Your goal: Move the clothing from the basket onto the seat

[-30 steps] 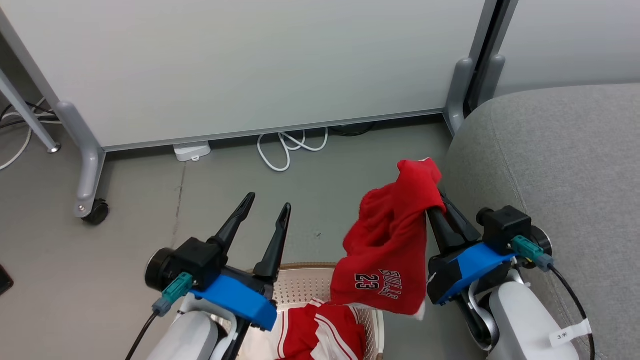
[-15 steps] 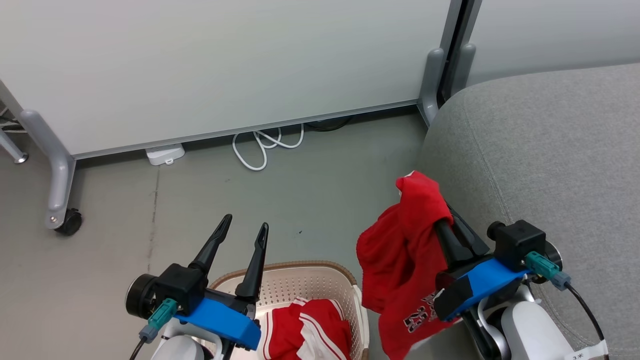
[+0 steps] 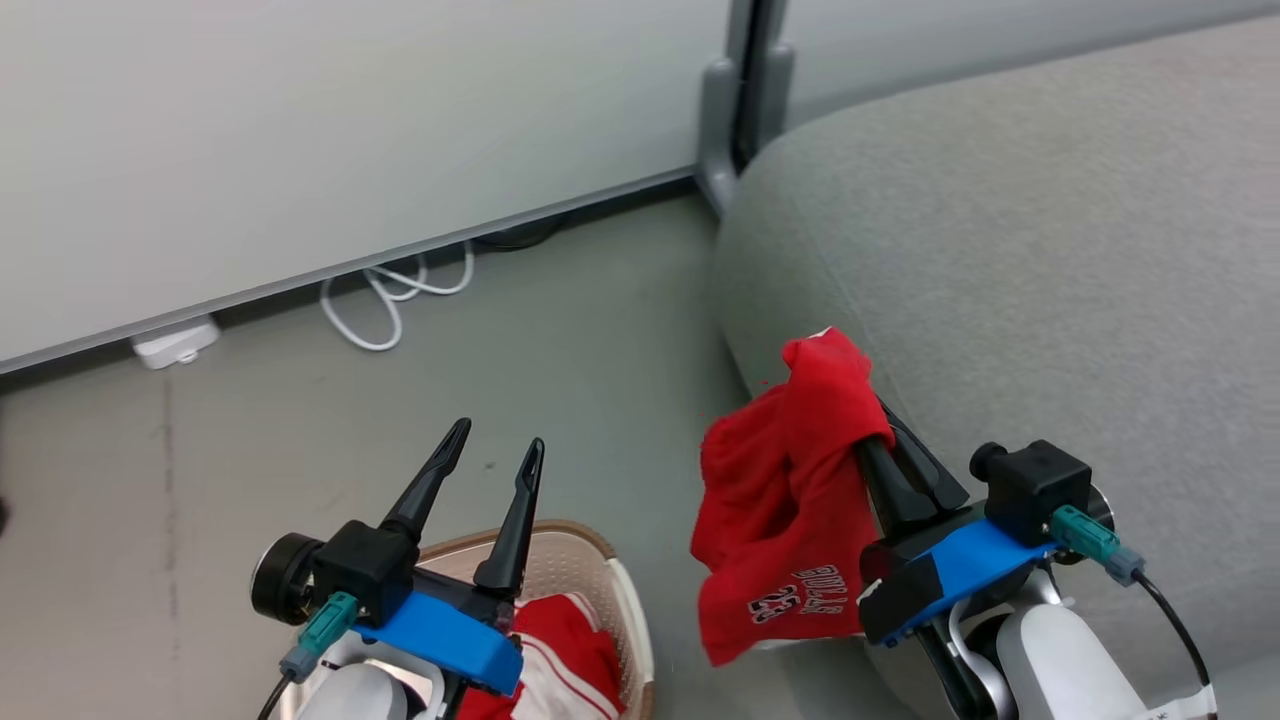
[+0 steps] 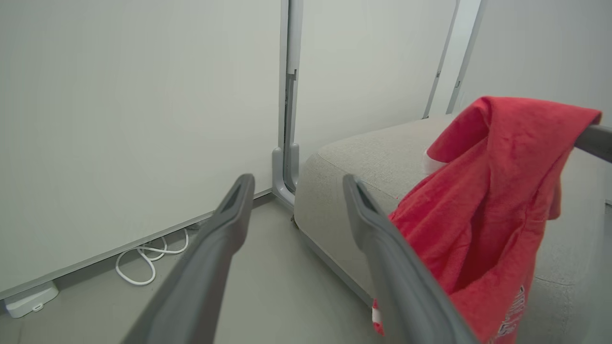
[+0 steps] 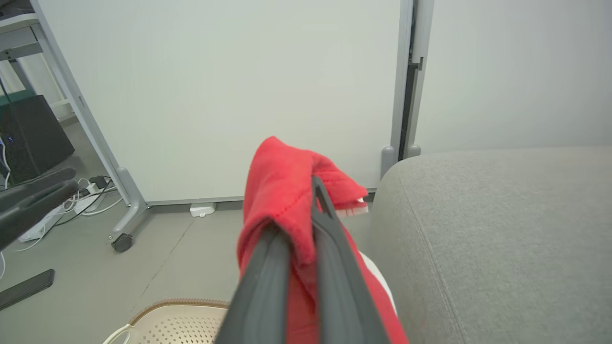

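Nearest, 1 red striped fabric garment (image 3: 560, 648) was left in the oval cream perforated plastic basket (image 3: 575, 528). Left gripper (image 3: 500, 436) was held wide, empty. Right gripper (image 3: 885, 445) was clamped on the red lettered garment (image 3: 785, 500), hung beside the big grey upholstered seat (image 3: 1000, 250); 0 of 2 laid down yet. Beyond: grey floor (image 3: 600, 330) & pale partition panels (image 3: 300, 130).

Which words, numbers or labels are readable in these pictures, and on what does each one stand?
"BULLS": white letters, upside down, on the hanging red garment.
"23": beside it, on the same garment.
White tag on the right forearm: cut off by the picture edge, unreadable.
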Controlling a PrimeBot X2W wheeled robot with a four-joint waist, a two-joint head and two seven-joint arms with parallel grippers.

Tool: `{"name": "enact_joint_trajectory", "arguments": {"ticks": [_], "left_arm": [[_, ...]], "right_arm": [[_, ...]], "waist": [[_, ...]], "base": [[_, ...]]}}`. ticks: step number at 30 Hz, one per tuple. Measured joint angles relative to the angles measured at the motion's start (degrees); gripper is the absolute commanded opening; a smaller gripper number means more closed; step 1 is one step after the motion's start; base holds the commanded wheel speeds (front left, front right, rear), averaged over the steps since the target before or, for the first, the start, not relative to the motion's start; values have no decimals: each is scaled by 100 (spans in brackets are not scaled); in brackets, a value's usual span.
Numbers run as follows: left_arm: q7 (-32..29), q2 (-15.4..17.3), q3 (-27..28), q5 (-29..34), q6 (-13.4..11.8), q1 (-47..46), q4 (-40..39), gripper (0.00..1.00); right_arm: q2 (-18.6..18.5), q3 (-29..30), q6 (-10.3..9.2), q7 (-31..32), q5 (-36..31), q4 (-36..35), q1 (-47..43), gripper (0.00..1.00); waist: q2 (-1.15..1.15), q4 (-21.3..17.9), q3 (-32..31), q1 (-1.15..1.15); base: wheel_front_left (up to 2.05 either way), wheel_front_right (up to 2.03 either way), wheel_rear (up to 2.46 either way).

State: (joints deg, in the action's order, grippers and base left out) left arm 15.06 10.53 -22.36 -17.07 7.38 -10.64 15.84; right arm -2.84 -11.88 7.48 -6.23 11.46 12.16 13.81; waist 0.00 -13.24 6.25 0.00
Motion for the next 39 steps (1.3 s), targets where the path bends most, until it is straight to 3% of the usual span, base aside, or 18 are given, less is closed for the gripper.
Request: {"name": "enact_joint_trajectory", "arguments": {"ticks": [14, 20, 32, 39], "left_arm": [[1, 303, -118, 1, 1, -202, -123, 100], [0, 367, -213, -1, 1, -242, -127, 100], [1, 468, -236, -5, 1, -247, -151, 100], [1, 737, -269, 86, 1, -549, -350, 100]], "right_arm": [[-2, -58, 0, -269, 283, -1, 8, 0], [-2, -53, 0, -422, 438, 134, 3, 0], [-1, 182, 0, -592, 700, 364, 349, 0], [-1, 679, 0, -588, 960, 749, 1536, 0]], "waist": [[0, -1364, 382, 0], [0, -1758, 526, 0], [0, -1787, 720, 1], [0, -1705, 1211, 1]], "base": [[0, 0, 0], [0, 0, 0], [0, 0, 0], [0, 0, 0]]}}
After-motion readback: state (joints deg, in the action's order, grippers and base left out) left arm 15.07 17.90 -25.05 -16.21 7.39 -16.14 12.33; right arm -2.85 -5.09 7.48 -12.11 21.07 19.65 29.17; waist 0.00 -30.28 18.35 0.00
